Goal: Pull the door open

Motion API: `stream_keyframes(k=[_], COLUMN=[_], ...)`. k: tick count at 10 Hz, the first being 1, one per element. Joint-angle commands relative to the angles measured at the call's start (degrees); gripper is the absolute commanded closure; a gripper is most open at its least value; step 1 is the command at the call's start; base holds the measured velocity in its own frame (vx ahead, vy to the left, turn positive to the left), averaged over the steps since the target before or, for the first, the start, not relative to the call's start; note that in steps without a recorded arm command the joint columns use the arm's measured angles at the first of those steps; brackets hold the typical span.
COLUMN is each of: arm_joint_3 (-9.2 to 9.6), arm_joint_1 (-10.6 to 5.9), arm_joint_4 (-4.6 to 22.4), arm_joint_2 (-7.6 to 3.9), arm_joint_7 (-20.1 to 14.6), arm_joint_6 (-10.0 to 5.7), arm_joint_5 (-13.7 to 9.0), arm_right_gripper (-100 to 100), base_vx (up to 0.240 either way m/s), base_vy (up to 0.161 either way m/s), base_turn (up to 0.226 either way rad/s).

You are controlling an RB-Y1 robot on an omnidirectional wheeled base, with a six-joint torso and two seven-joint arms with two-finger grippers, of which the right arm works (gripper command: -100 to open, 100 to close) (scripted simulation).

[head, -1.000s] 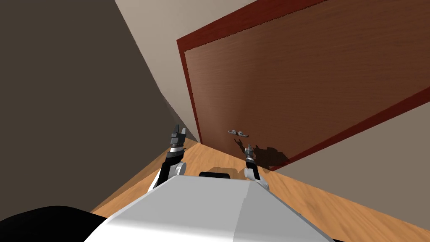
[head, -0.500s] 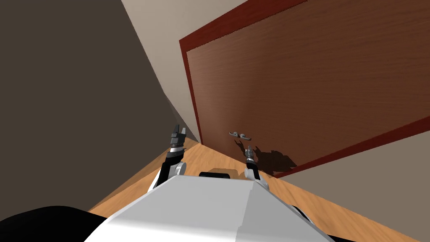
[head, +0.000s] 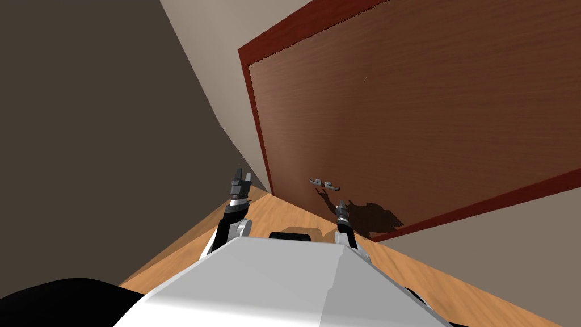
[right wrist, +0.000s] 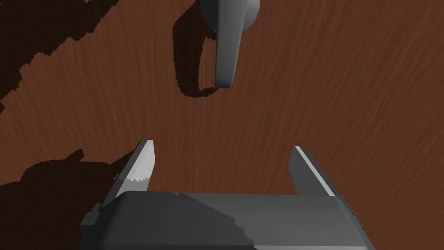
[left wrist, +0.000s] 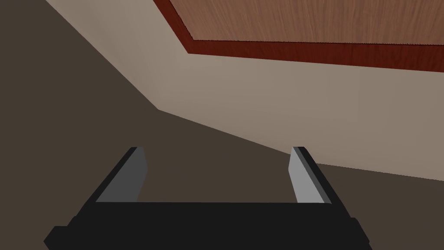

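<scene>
A brown wood-grain door in a dark red frame stands shut ahead of me. Its two grey lever handles sit low near the door's middle. My right gripper is held just below and right of the handles, close to the door face. In the right wrist view one handle lies ahead of the open fingers, apart from them, with nothing between them. My left gripper is raised by the wall left of the door; its fingers stand open and empty.
A dark grey-brown wall runs close along my left and meets a beige wall beside the door frame. Light wooden floor lies between me and the door. Beige wall continues right of the frame.
My right gripper has shifted slightly right and down, a little farther from the handles. The head view has barely changed. The left arm is unchanged.
</scene>
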Motion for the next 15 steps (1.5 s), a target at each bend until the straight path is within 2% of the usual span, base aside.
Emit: stream_keyframes(k=[1,2,3,5,6,7,8,10,11,12,15], arm_joint_3=[0.06,-1.15,-1.15,-1.15,-1.15,-2.30,-2.30,-2.97,-2.97,-3.11,-2.32], arm_joint_1=[-0.49,1.40,1.40,1.40,1.40,3.23,3.23,4.41,4.41,4.85,4.05], arm_joint_4=[1.69,2.69,0.09,2.69,2.69,3.68,3.68,4.35,4.35,4.67,4.39], arm_joint_2=[-0.20,-1.94,-1.94,-1.94,-1.94,-3.70,-3.70,-4.93,-4.93,-5.55,-5.19], arm_joint_7=[-0.37,-1.21,-1.21,-1.21,-1.21,-2.20,-2.20,-3.07,-3.07,-3.84,-4.50], arm_joint_6=[-1.17,-1.64,-1.64,-1.64,-1.64,-2.21,-2.21,-2.75,-2.75,-3.26,-3.76], arm_joint_5=[0.03,-0.74,-0.74,-0.74,-0.74,-1.49,-1.49,-1.97,-1.97,-2.15,-1.80], arm_right_gripper=[-100,-100,-100,-100,-100,-100,-100,-100,-100,-100,-100], base_vx=[-0.014,0.005,0.007,0.007,0.000,0.039,0.046,0.073,0.072,0.128,0.177], base_vy=[0.001,-0.001,-0.005,-0.003,0.000,-0.010,-0.022,-0.026,-0.020,-0.023,-0.069], base_turn=[0.010,-0.036,-0.048,0.006,0.000,-0.018,-0.018,0.017,0.019,0.092,0.092])
